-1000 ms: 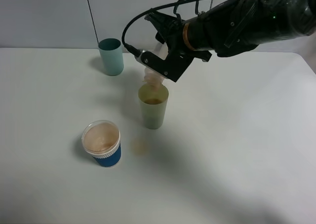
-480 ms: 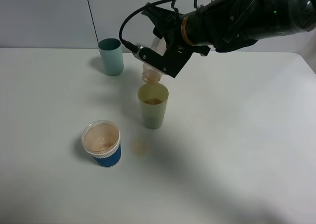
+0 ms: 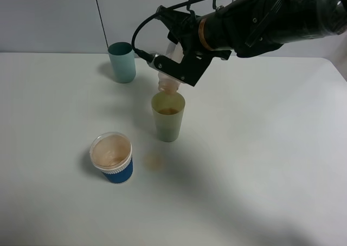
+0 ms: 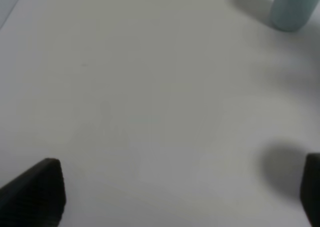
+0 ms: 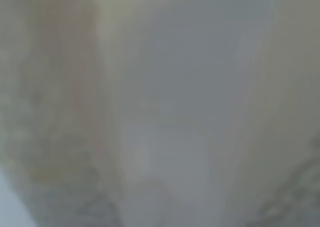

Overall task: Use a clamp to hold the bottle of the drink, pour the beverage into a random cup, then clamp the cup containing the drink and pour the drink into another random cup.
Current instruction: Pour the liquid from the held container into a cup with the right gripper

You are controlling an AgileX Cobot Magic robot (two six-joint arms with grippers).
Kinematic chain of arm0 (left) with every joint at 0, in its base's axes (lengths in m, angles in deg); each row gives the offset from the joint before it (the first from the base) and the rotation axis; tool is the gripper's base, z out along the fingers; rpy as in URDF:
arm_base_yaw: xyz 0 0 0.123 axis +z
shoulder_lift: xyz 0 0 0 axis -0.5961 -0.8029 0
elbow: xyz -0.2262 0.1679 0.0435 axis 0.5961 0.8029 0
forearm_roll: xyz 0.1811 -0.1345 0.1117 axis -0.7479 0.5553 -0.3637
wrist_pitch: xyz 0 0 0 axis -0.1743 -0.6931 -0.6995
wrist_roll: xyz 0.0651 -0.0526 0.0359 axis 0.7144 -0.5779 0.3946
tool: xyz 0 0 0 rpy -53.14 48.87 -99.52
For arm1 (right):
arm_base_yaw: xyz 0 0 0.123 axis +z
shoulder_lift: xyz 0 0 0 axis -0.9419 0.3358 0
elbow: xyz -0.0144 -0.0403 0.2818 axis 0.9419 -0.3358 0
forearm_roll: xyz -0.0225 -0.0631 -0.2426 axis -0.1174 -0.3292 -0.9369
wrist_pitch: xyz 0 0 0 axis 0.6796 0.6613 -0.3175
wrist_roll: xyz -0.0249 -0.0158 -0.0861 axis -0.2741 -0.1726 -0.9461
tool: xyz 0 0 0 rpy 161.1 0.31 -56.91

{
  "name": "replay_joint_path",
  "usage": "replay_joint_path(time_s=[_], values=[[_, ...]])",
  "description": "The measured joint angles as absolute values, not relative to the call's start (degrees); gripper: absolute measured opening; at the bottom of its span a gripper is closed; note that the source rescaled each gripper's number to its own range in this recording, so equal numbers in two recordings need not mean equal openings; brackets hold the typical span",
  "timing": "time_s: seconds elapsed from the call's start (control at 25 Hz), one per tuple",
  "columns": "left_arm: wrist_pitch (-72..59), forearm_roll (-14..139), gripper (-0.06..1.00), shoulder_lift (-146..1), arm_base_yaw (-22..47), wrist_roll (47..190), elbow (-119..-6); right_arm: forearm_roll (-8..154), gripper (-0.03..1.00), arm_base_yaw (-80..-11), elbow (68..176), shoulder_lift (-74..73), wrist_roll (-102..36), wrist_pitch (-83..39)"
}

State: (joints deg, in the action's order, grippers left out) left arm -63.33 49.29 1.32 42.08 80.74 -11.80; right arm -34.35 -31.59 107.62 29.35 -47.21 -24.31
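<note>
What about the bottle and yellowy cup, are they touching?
Cannot tell. In the exterior high view the mouth of the bottle sits at the far rim of the yellow-green cup, with no plain gap or contact. The right wrist view is blurred.

- Table point(image 3: 260, 170): white, smooth, matt top; a thin tan film of spilled liquid point(image 3: 154, 161) dulls one small patch.
- Bottle point(image 3: 167, 85): translucent plastic, smooth, clouded on the inside near the neck.
- Yellow-green cup point(image 3: 168, 125): plain plastic with a smooth, matt wall.
- Beverage point(image 3: 168, 111): opaque, pinkish-brown, with a dull surface.
- Teal cup point(image 3: 122, 66): smooth wall with a satin finish, plastic in look.
- Blue cup point(image 3: 118, 173): glossy blue wall and white rim; the inside is filmed with tan.
- Clamp point(image 3: 174, 72): jaws of flat matt black plate; cable point(image 3: 136, 37) in smooth black sheathing.
- Right arm point(image 3: 303, 13): wrapped in glossy, creased black sheeting.
- Left gripper point(image 4: 175, 202): fingertips point(image 4: 35, 194) matt black, material unclear through blur.
</note>
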Motion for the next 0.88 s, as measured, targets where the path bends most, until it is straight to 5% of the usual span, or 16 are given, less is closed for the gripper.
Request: replay_joint_path(time_s=[0.88], values=[[-63.33,49.29,0.95,1.32,42.08,80.74,-11.80,-34.35,0.01,-31.55,107.62,29.35,-49.75,-21.45]])
